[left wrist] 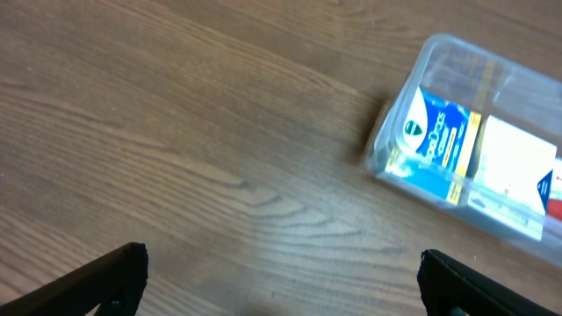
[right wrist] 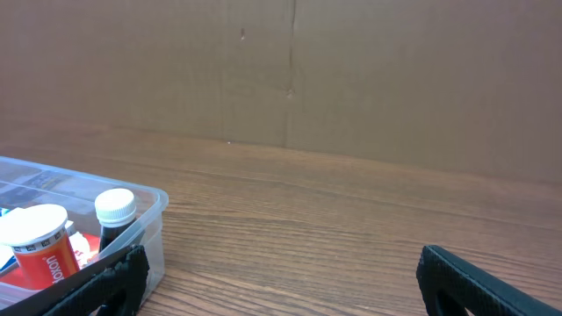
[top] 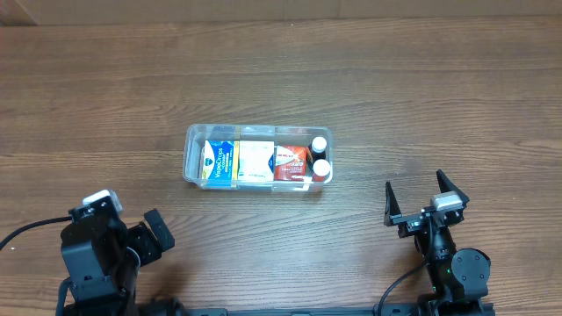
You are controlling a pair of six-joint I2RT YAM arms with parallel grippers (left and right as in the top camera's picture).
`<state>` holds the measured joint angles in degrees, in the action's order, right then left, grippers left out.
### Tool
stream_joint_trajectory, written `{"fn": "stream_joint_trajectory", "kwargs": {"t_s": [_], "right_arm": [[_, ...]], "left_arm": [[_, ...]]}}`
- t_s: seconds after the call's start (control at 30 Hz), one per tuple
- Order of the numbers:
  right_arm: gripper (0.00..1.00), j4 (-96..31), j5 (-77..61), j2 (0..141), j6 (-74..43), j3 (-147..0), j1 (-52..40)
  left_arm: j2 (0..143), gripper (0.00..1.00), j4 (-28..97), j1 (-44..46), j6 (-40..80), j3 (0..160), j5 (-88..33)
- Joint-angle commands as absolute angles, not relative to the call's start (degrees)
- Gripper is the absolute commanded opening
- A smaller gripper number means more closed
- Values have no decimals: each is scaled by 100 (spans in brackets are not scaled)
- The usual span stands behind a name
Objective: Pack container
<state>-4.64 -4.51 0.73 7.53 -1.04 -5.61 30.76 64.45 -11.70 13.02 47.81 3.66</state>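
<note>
Brown wood-grain table (top: 421,96) fills our overhead view, and a cardboard wall (right wrist: 378,79) stands along its far edge. We see the container (top: 188,160) about midway between the far and near edges, a little toward the left edge, its long side parallel to the near edge. Inside it, from left to right, lie a blue box (top: 219,161), a white box (top: 255,161) and a red box (top: 291,162). Two white-capped bottles (top: 320,142) stand upright at its right end. Our left hand (left wrist: 283,268) hovers by the near left corner, fingers wide apart, holding nothing. Our right hand (top: 418,198) sits by the near right corner, likewise spread and empty. Both are well apart from the container.
</note>
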Motion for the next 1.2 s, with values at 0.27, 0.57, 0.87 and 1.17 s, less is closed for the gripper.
{"fn": "stream_joint_trajectory", "kwargs": {"t_s": [0.27,0.57,0.87,1.17], "right_arm": [[100,-438,-462,16,775,-47,-541],[100,-438,-462,16,775,-47,-541],[100,-438,-462,16,775,-47,-541],[100,-438,-462,16,775,-47,-541]], "left_arm": [[775,100,3376,-45,1135,2536,495],[207,100,-342,-45,1133,266,314],[19,100,467,-32,1111,27,99],[25,100,445,-40,1199,27,-3]]}}
